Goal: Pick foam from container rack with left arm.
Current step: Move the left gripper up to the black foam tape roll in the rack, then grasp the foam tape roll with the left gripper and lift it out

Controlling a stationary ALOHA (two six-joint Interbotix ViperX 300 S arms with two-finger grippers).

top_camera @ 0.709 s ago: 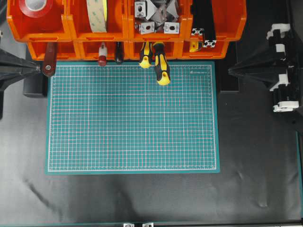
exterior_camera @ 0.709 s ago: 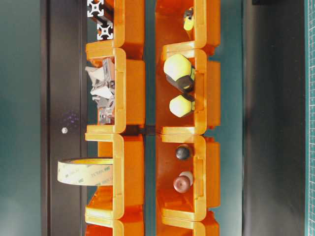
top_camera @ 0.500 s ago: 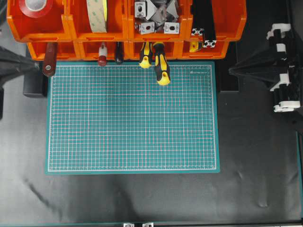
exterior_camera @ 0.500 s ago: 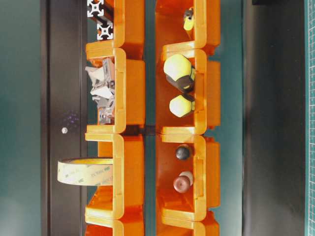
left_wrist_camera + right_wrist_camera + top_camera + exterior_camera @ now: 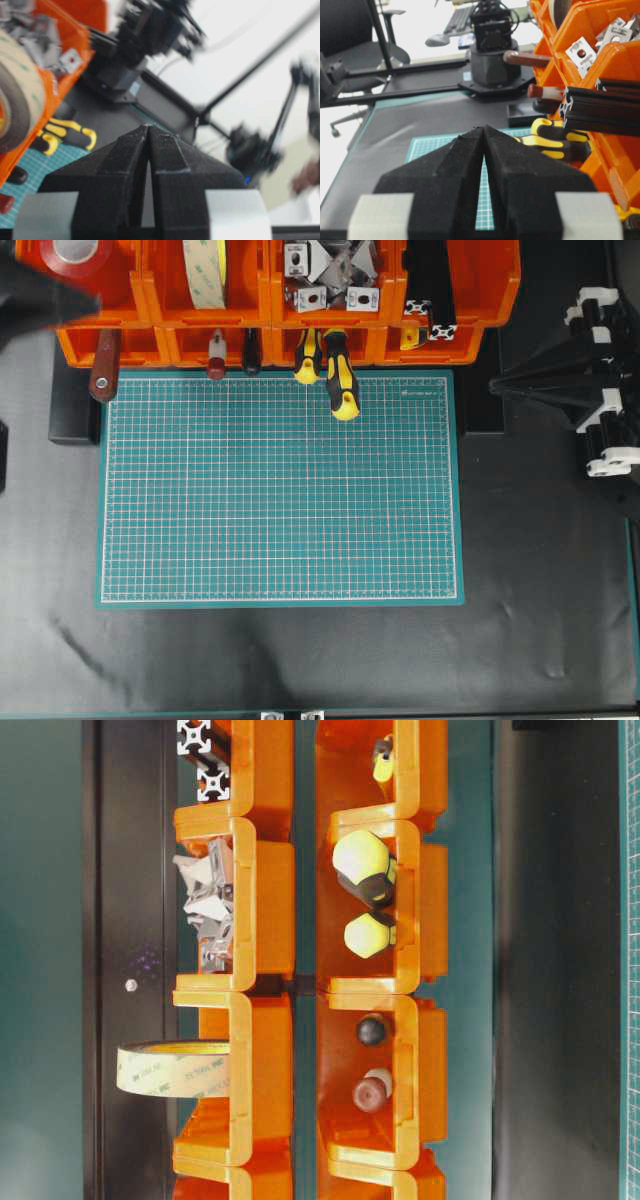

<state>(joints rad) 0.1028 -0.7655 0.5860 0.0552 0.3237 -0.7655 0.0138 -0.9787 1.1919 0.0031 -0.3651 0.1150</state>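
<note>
The foam [image 5: 204, 272] stands on edge in the second large bin from the left of the container rack [image 5: 268, 310], its cream-yellow liner with faint green print facing up in the overhead view. From table level the foam [image 5: 172, 1068] juts out past the bin's orange lip, liner outward. In the left wrist view the foam [image 5: 17, 97] fills the left edge as a blurred thick roll: dark outer band, cream face with green marks, ahead of and to the left of the fingertips.

Against the earlier overhead pictures, the left gripper [image 5: 92, 304] has moved: it then pointed at the mat's upper left corner beside the brown handle, and now its blurred black tip lies over the leftmost large bin, just under the red tape roll [image 5: 78, 254] and to the left of the foam. Its jaws are pressed together at the tips in the wrist view [image 5: 149, 127], nothing between them.

The right gripper [image 5: 497, 387] sits off the right edge of the green cutting mat [image 5: 280, 490], pointing towards the rack's right end; it has shifted slightly to the right in the overhead view. Its jaws meet at the tips [image 5: 484, 128], holding nothing. Ahead of it lie the yellow-and-black screwdriver handles [image 5: 555, 142] and black aluminium profiles [image 5: 600, 107].
</note>
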